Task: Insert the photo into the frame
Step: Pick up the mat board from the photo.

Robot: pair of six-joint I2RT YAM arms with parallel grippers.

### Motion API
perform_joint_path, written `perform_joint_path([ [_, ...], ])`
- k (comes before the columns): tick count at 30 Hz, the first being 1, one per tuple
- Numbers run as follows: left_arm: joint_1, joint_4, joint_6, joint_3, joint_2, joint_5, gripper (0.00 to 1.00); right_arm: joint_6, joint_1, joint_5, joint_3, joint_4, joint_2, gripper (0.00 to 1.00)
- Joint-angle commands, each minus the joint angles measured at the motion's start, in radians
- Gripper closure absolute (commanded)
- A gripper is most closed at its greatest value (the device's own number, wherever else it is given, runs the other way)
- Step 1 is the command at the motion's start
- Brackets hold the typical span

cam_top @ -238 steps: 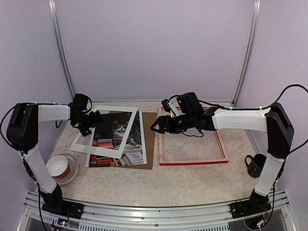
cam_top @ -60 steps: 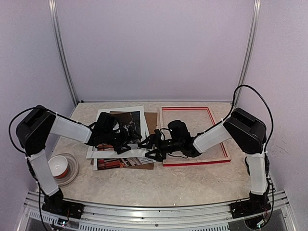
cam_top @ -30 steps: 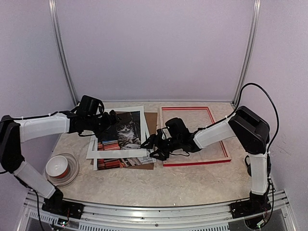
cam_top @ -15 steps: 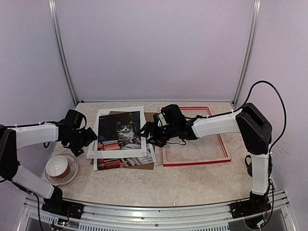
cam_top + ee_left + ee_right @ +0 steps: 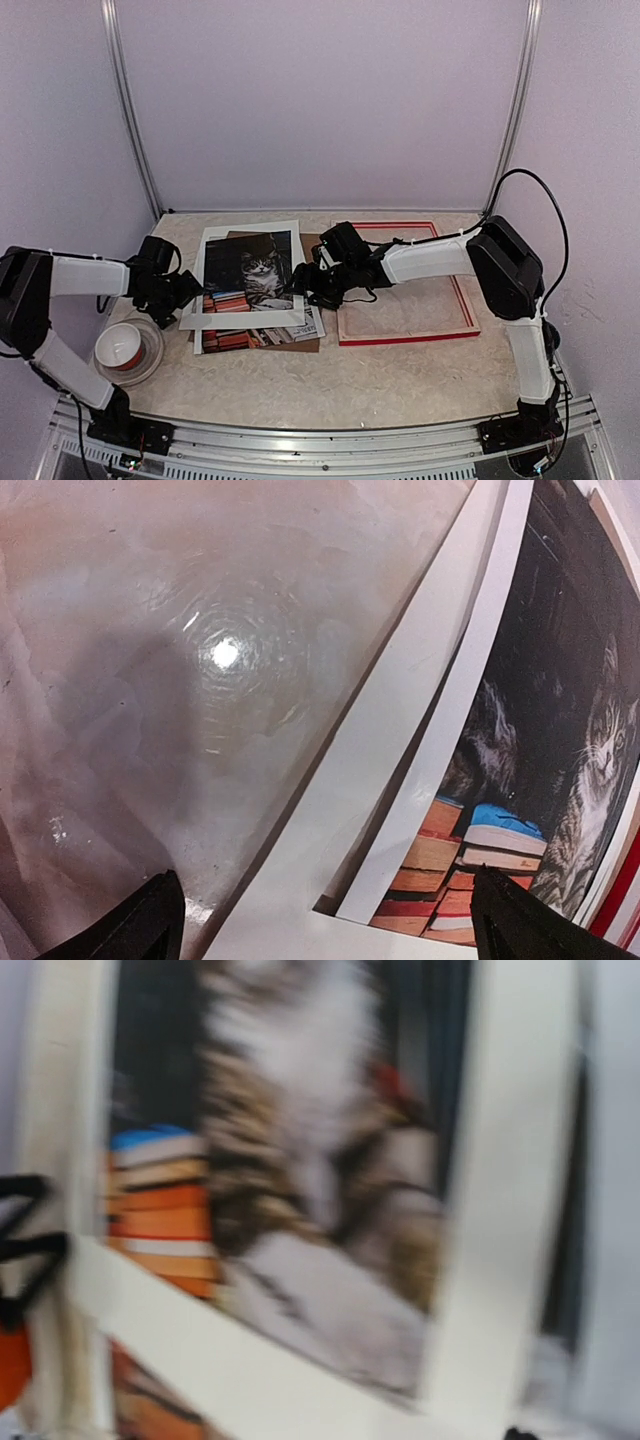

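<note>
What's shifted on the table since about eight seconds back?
The white mat swung from tilted to roughly square over the photo. The left end effector pulled back to its left edge; the right end effector crossed from the frame to its right edge. Both open. The frame and bowl stayed put.

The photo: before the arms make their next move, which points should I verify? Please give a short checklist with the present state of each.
1. Photo free to be lifted: not ok. The white mat board lies on top of it.
2. Frame lying flat with nothing inside: ok.
3. Left tool open and holding nothing: ok. It is at the mat board's left edge.
4. Right tool grip: cannot tell. Its wrist view is blurred.
5. Photo inside the frame: not ok. They lie side by side.
</note>
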Motion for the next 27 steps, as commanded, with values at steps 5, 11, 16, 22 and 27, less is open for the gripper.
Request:
perform_joint_path([
  [5,0.006,0.09,-0.024,-0.072,0.054,0.145,0.01,0.0,-0.025,0.026,-0.015,-0.056,0.049,0.22],
  [11,0.01,0.137,-0.04,-0.102,0.023,0.21,0.01,-0.001,-0.032,-0.005,-0.013,-0.034,0.089,0.22],
  [16,0.027,0.181,-0.066,-0.133,-0.036,0.245,0.01,-0.01,-0.031,-0.035,0.024,-0.051,0.135,0.22],
  [22,0.063,0.245,-0.086,-0.182,-0.146,0.272,0.01,-0.003,-0.031,-0.054,0.025,-0.033,0.149,0.22],
  [27,0.075,0.29,-0.094,-0.204,-0.192,0.291,0.01,-0.003,-0.031,-0.051,0.026,-0.03,0.143,0.22],
])
